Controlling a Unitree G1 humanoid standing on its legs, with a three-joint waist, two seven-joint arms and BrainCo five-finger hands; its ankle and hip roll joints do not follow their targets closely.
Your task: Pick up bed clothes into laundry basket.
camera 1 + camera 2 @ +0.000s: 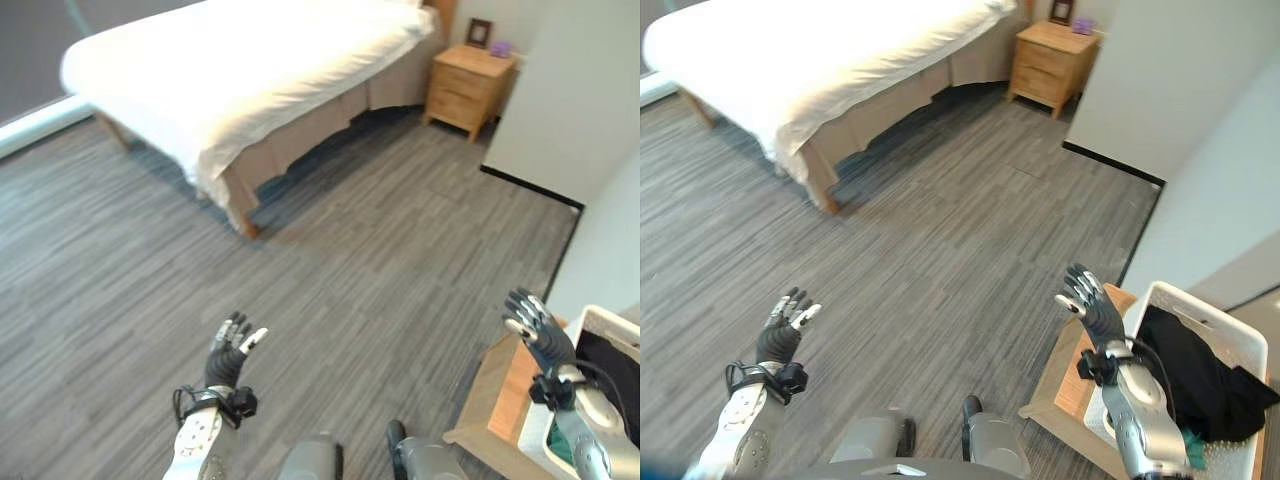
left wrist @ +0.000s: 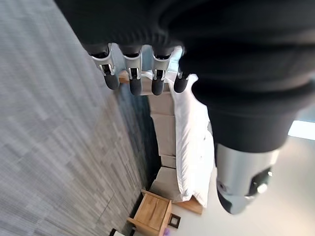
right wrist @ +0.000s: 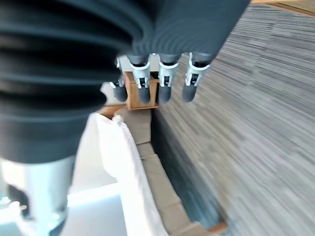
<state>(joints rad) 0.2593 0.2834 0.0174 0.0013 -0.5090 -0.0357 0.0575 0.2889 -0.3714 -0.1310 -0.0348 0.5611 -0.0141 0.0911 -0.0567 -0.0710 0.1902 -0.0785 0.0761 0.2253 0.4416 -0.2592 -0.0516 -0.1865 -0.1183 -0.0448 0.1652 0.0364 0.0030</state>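
A bed with a white cover and a tan skirt stands at the far left across the room. A white laundry basket sits at the near right on a low wooden stand, with dark clothes inside it. My left hand is raised over the bare floor at the lower left, fingers straight and holding nothing. Raised beside the basket at the lower right, my right hand is open too and empty. The wrist views show the straight fingers of the left and those of the right, with the bed far beyond.
A wooden nightstand stands at the bed's far end, with a small frame and a purple thing on top. A white wall with a dark skirting runs along the right. Grey plank floor lies between me and the bed.
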